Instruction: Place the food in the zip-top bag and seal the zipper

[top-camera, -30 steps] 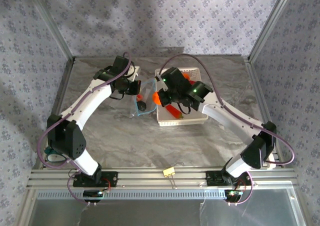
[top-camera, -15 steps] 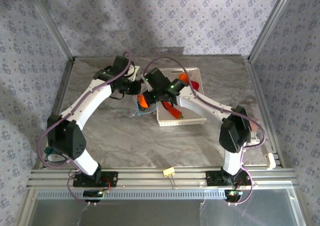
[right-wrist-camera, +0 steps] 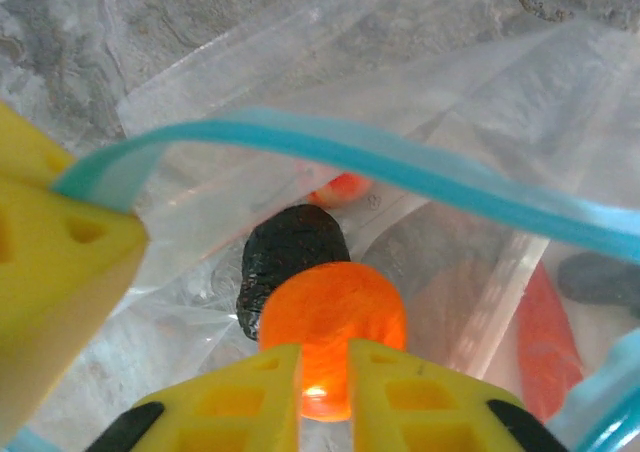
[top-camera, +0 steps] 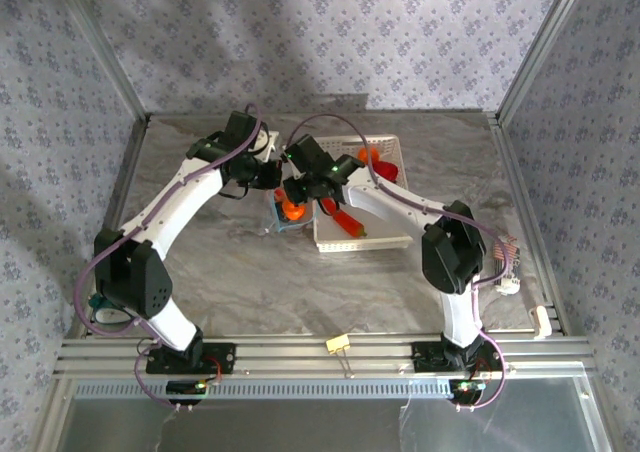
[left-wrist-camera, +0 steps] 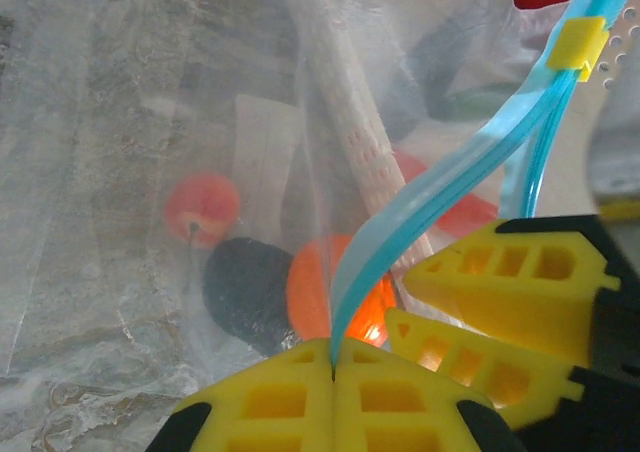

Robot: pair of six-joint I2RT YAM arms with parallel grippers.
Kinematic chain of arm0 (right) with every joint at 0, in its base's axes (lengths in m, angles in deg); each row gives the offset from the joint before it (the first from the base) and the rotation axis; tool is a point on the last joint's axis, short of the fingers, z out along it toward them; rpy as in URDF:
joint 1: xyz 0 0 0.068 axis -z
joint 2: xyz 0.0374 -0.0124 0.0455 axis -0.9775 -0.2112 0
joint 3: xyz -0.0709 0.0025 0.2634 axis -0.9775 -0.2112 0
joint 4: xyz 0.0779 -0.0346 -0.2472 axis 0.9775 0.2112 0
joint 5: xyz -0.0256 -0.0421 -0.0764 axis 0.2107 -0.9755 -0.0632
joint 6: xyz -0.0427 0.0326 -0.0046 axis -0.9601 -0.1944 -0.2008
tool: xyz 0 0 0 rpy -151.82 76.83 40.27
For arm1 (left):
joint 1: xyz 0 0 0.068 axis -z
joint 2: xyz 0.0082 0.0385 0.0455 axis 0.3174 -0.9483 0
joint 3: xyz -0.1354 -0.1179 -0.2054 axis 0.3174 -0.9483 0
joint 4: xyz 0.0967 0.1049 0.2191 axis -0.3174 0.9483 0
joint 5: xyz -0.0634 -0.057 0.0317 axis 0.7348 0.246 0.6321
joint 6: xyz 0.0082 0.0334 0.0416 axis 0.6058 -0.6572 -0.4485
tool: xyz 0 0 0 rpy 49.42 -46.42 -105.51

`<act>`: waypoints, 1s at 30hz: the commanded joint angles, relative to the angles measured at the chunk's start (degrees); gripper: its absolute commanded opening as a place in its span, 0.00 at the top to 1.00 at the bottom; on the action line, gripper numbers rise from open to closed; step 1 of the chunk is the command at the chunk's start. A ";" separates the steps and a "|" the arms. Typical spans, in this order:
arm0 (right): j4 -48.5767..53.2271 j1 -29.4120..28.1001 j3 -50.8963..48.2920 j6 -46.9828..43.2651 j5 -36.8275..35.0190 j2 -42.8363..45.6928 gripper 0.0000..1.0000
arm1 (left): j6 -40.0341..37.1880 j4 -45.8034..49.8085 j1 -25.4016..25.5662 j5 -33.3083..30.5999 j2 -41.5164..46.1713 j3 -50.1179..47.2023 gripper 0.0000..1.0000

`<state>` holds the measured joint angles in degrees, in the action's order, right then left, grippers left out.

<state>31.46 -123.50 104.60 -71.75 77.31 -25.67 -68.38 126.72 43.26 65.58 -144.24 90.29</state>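
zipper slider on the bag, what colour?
Yellow slider on the light blue zipper; clearest in the left wrist view.

Clear bag, light blue zipper; orange round fruit, black piece; white basket

My left claw pinched the zipper, leaving the bag gaping; inside, the dark piece and orange fruit crowded the way before my right claw.

Grey marbled table, white basket, zip-top bag
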 commanded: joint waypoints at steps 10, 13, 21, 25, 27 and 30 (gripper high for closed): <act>5.20 4.18 -5.10 -0.36 -5.29 10.74 0.72 | -0.78 0.25 -0.06 -0.09 2.00 0.31 1.00; 8.99 7.13 -6.53 -1.17 -5.77 13.09 0.68 | -0.87 0.15 -0.07 -0.14 1.99 0.08 1.00; 18.23 10.18 -11.54 -7.23 -3.22 14.18 0.47 | -1.36 0.25 -0.09 -0.43 2.08 -0.30 1.00; 18.91 10.45 -14.38 -10.52 -1.46 13.72 0.46 | -1.18 -0.01 -0.08 -0.40 1.84 -0.59 1.00; 17.65 10.69 -15.73 -11.05 -1.13 13.39 0.44 | -1.13 -0.08 -0.06 -0.27 1.83 -0.56 1.00; 15.48 11.69 -17.36 -11.04 0.09 12.57 0.41 | -1.13 -0.11 -0.06 -0.22 1.87 -0.55 1.00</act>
<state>47.11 -112.73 88.38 -80.84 75.65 -12.22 -68.84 126.54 43.26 65.53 -144.18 90.09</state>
